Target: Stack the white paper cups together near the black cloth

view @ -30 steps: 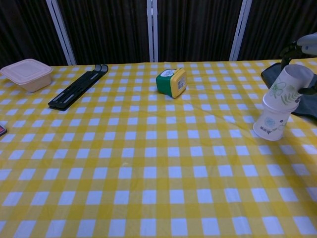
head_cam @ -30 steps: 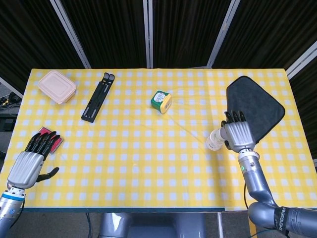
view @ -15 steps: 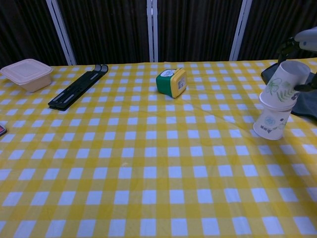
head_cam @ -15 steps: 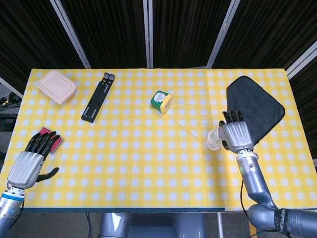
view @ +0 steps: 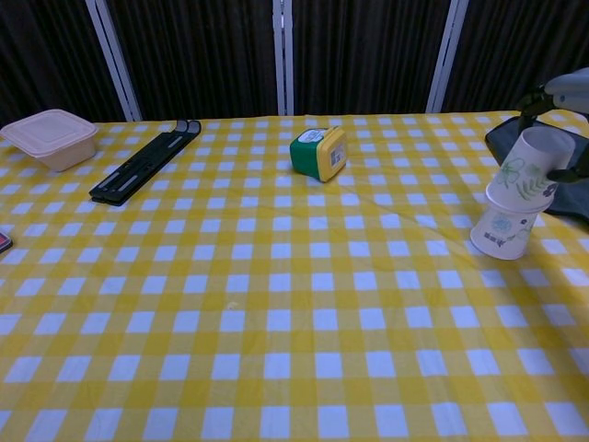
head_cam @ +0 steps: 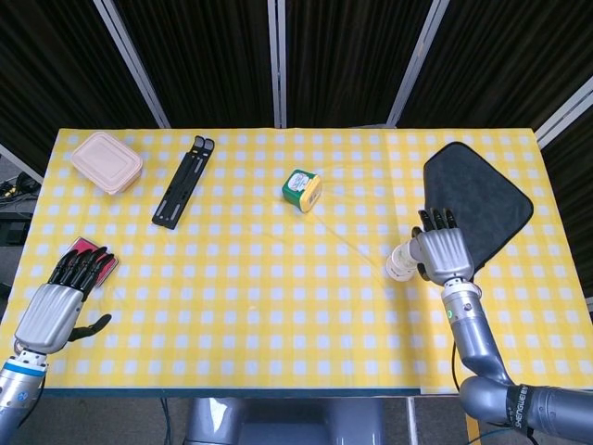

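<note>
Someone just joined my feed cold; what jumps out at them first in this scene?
Probably the right hand at the table's right side, holding a tilted white paper cup over a second upside-down cup, beside the black cloth. Next, the green and yellow container lying near the centre of the yellow checked tablecloth. The left hand rests idle at the near left corner.

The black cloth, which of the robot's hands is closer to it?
The right hand. It sits at the black cloth's near left edge, holding the upper white paper cup over the lower one. The left hand is at the table's opposite end, by its front left corner.
</note>
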